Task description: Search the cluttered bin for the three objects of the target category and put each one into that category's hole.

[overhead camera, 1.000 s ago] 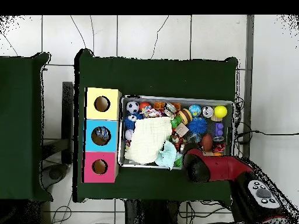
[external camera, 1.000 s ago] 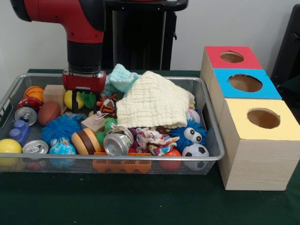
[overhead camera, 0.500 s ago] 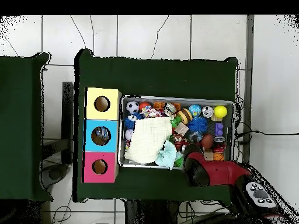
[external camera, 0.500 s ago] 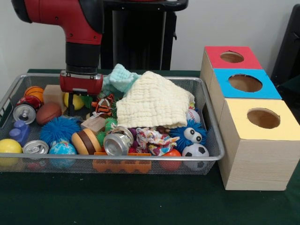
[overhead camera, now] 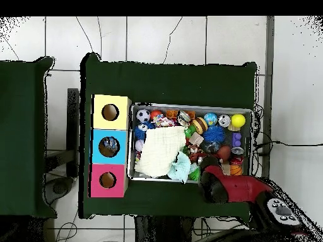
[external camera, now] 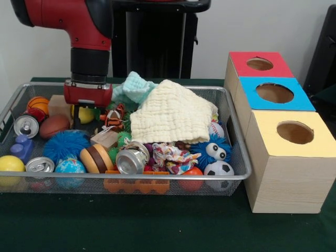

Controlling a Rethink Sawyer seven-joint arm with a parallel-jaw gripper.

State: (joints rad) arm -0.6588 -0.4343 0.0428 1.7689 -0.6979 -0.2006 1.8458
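A wire mesh bin (external camera: 239,157) sits on a dark green table (external camera: 157,226), packed with toys. Along its near edge lie a yellow ball (external camera: 10,164), a silver can (external camera: 39,165) standing upright, a globe ball (external camera: 69,166), a toy hamburger (external camera: 93,158), a second can (external camera: 131,160), an orange block (external camera: 136,185) and a soccer ball (external camera: 218,169). Just behind them sit a blue spiky ball (external camera: 65,143), a crumpled patterned cloth (external camera: 170,156) and a blue fuzzy toy with googly eyes (external camera: 212,149). A cream cloth (external camera: 170,118) drapes over the middle of the pile, with a mint cloth (external camera: 135,86) at the back. Farther left are a brown football (external camera: 54,126), a third can (external camera: 26,126) and a basketball (external camera: 38,104). The red arm's gripper (external camera: 79,116) hangs over the back left of the bin beside a yellow ball (external camera: 86,113); its jaws are spread. To the right stand three wooden boxes, each with a hole: yellow (external camera: 294,134) nearest, then blue (external camera: 274,93), then red (external camera: 259,64).
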